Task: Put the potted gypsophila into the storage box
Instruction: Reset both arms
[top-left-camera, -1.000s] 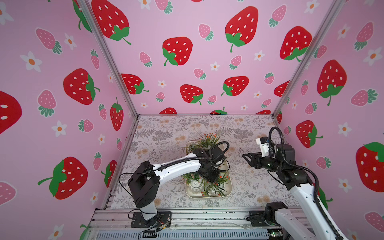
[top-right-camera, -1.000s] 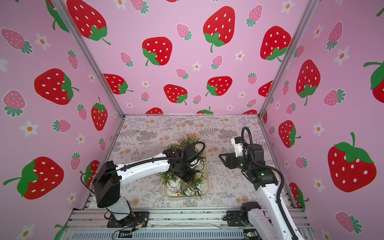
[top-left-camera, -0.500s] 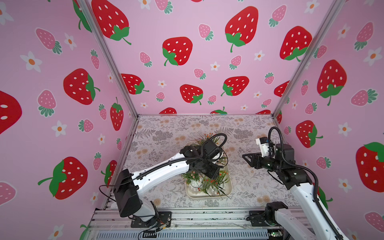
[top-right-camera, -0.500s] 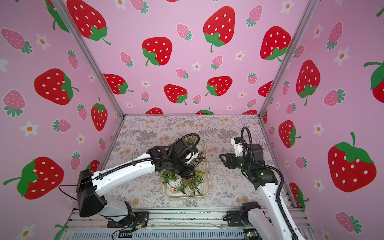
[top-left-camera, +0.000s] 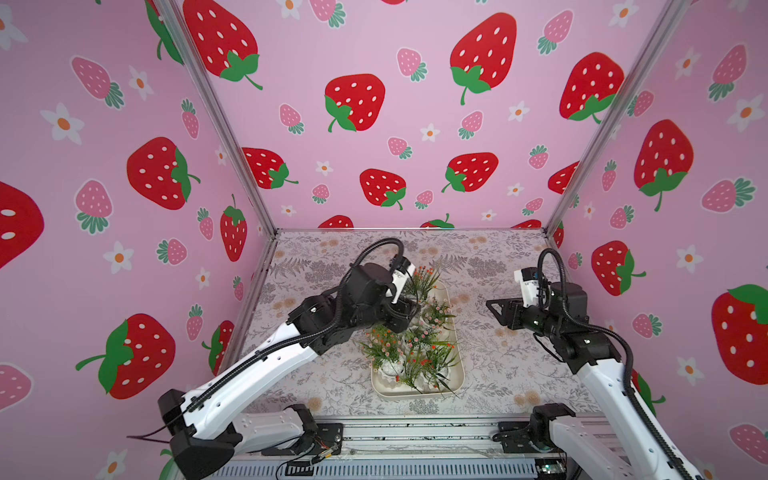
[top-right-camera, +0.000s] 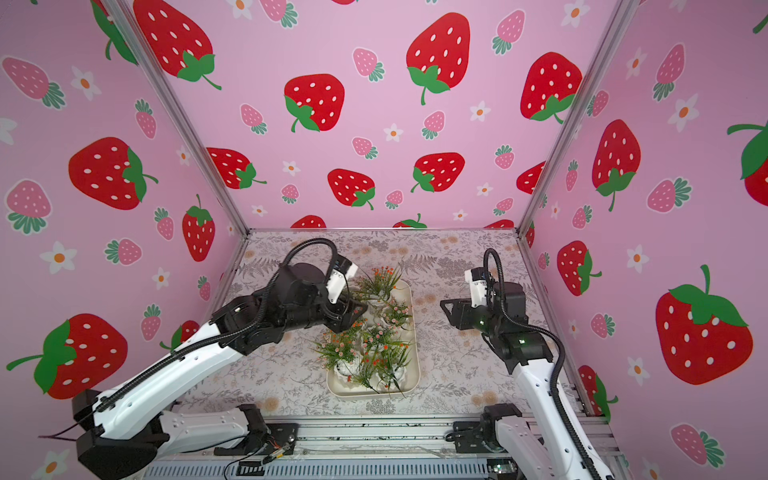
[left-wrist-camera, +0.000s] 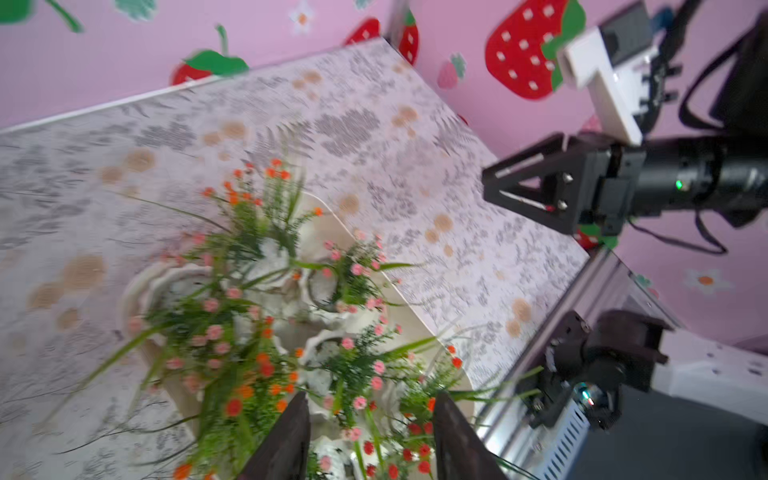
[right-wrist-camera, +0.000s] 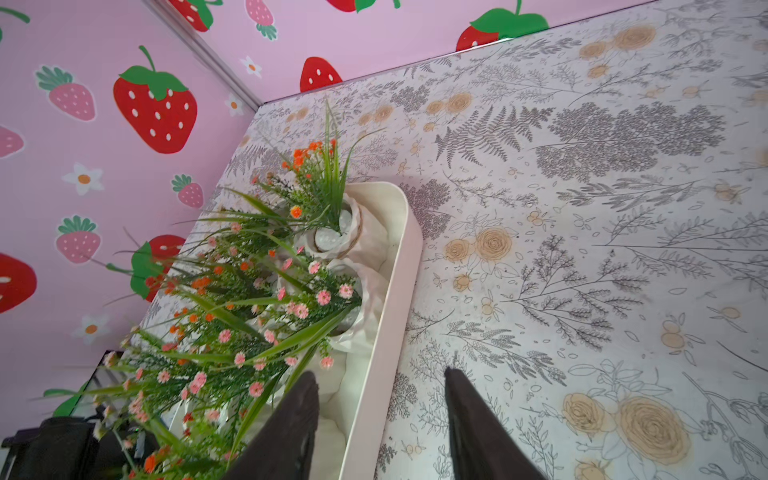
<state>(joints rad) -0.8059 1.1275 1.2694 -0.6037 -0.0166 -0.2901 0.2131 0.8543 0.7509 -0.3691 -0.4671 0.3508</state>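
Observation:
The storage box (top-left-camera: 460, 370) (top-right-camera: 415, 365) (right-wrist-camera: 399, 291) lies on the floral table near the front middle. Several potted gypsophila (top-left-camera: 384, 349) (top-right-camera: 340, 349) (left-wrist-camera: 353, 270) (right-wrist-camera: 324, 195) stand packed inside it, their sprigs overlapping. My left gripper (top-left-camera: 411, 316) (top-right-camera: 359, 309) (left-wrist-camera: 371, 397) hovers over the box's far left part, open, with only flowers below its fingers. My right gripper (top-left-camera: 496, 307) (top-right-camera: 451, 309) (right-wrist-camera: 380, 374) hangs above the table just right of the box. It is open and holds nothing, and the box rim lies below its jaws.
Pink strawberry walls (top-left-camera: 374, 104) close in on the left, back and right. A metal rail (top-left-camera: 415, 432) with both arm bases runs along the front edge. Floral table cover (top-left-camera: 498, 361) shows on both sides of the box and behind it.
My left gripper has risen out of the sprigs and drawn back toward the box's far left, its jaws wider. The right arm stays in place with its jaws slightly wider.

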